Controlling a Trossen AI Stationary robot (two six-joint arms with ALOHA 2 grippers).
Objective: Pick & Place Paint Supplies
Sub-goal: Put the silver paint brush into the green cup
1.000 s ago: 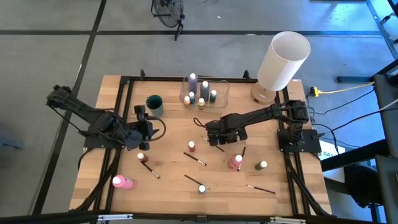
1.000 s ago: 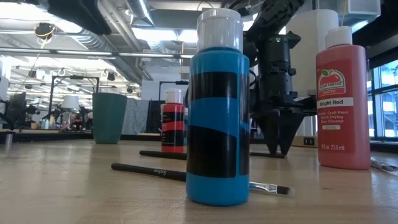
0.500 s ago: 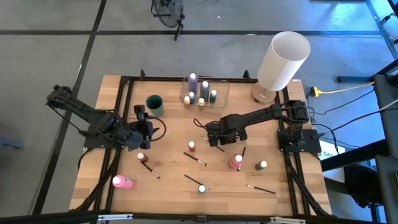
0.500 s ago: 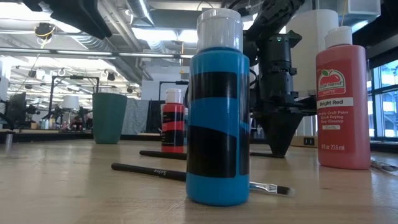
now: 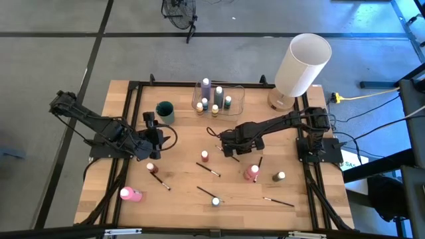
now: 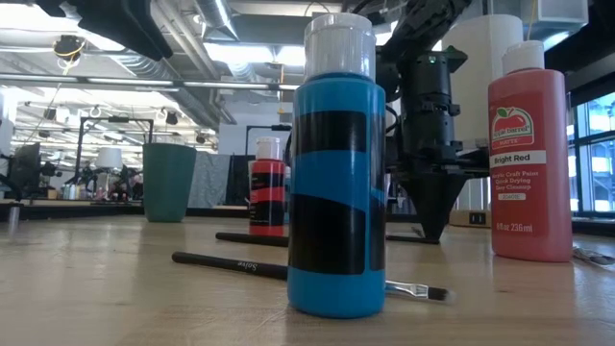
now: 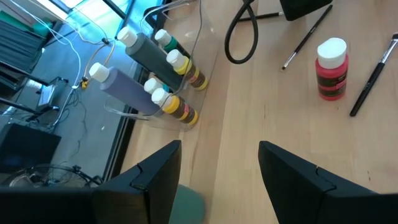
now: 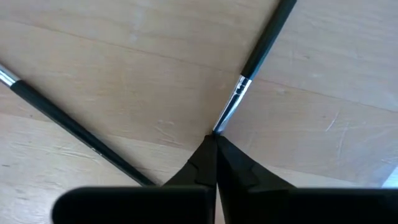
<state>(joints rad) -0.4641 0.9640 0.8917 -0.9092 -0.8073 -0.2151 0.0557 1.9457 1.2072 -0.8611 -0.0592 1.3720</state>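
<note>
Small paint bottles stand scattered on the wooden table: a blue one (image 5: 216,201) (image 6: 336,192), a small red one (image 5: 204,156) (image 7: 331,68), a big bright red one (image 5: 251,172) (image 6: 528,154). A pink bottle (image 5: 130,194) stands upright. Thin dark paintbrushes (image 5: 208,170) lie flat among them. My right gripper (image 5: 226,149) (image 6: 434,235) (image 8: 214,143) points down at mid-table, shut at the bristle end of one paintbrush (image 8: 261,43). My left gripper (image 5: 151,127) (image 7: 221,180) hangs open above the table, left of centre, touching nothing. My right gripper comes from above, pointing down, fingertips on the table top. Its two fingers meet on the bristle tip (image 8: 219,127) of the paintbrush, only at their free ends. The brush lies flat on the wood, its handle running away from the fingers.
A clear plastic container (image 5: 218,99) (image 7: 161,74) holding several bottles sits at the far edge, a green cup (image 5: 165,111) (image 6: 169,181) to its left, a large white cylinder (image 5: 302,63) at the far right. A second brush (image 8: 74,127) lies close beside my right fingers.
My right gripper has stayed at the same height, and in the low view its fingers have drawn together to a single point on the wood. The bottles and the other brushes have stayed put.
</note>
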